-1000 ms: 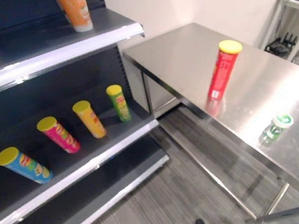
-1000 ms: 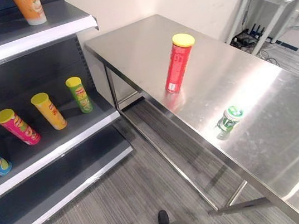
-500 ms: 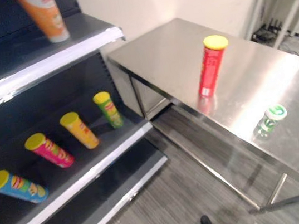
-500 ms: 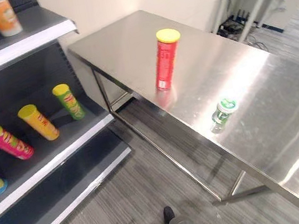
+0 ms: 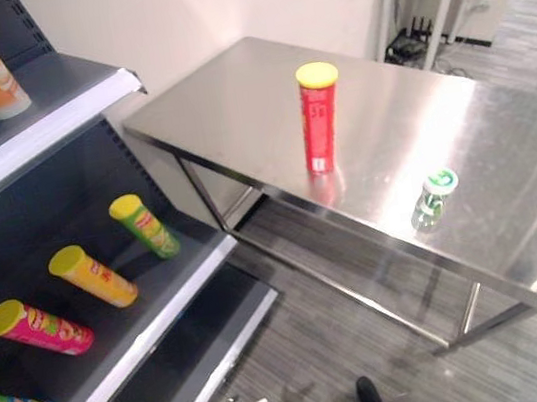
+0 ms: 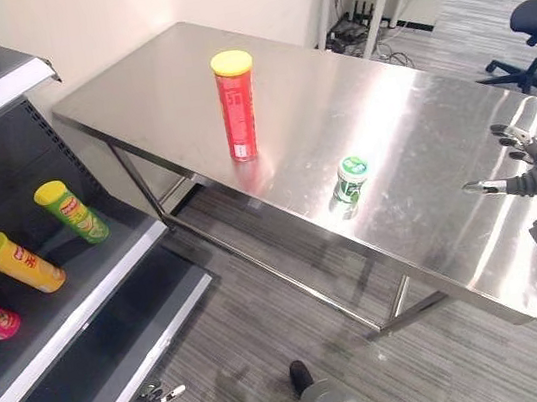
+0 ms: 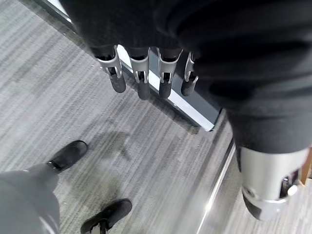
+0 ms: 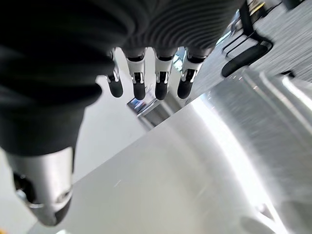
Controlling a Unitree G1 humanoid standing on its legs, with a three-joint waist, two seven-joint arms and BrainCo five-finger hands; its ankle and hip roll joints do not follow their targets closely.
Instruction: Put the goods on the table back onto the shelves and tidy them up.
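Approach step, nothing picked yet: right hand [image 6: 533, 180] empty, fingers apart, over the table [image 6: 455, 234] end, left hand [image 7: 146, 73] slack, empty near the floor; green cup [image 6: 350, 178] nearer the right hand, red can [image 6: 237, 105] upright beyond, so reach for the cup.

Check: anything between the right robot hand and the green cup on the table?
Nothing: in the right eye view, bare steel table runs from the open right robot hand at its far end to the green cup.
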